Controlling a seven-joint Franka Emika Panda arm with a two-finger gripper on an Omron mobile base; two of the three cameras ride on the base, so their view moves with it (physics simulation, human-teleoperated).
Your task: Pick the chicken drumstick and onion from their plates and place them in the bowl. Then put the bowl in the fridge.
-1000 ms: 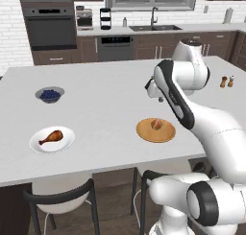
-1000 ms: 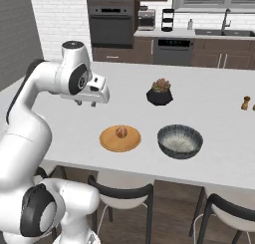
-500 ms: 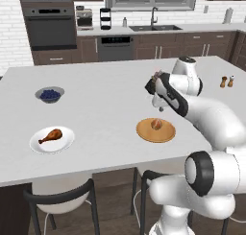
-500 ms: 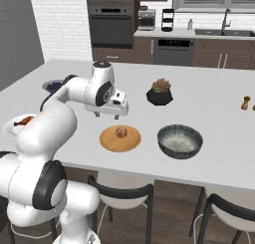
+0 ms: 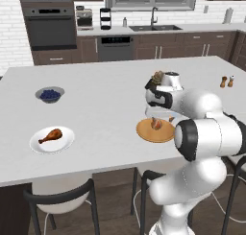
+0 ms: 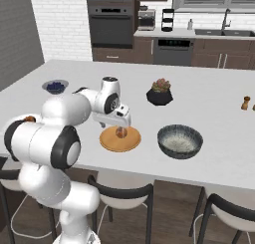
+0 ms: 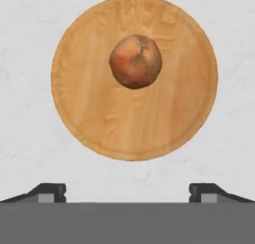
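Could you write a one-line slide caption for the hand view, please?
Open gripper hovering above the onion, which sits on the wooden plate.

Bright, even light — soft shadows

Finger tips: in the hand view, the two small dark finger tips [image 7: 52, 192] are cut off by the grey band; only their tops are seen.
Wooden plate: in the left base view, the flat tan-orange wooden plate [image 5: 153, 132] below the hand is partly covered by the white arm.
Bowl: the wide speckled grey-white bowl [image 6: 180, 141] is seen whole beside the hand in the right base view.
Onion: in the base views the small round tan-brown onion [image 6: 120, 133] is too small for its skin to be made out.
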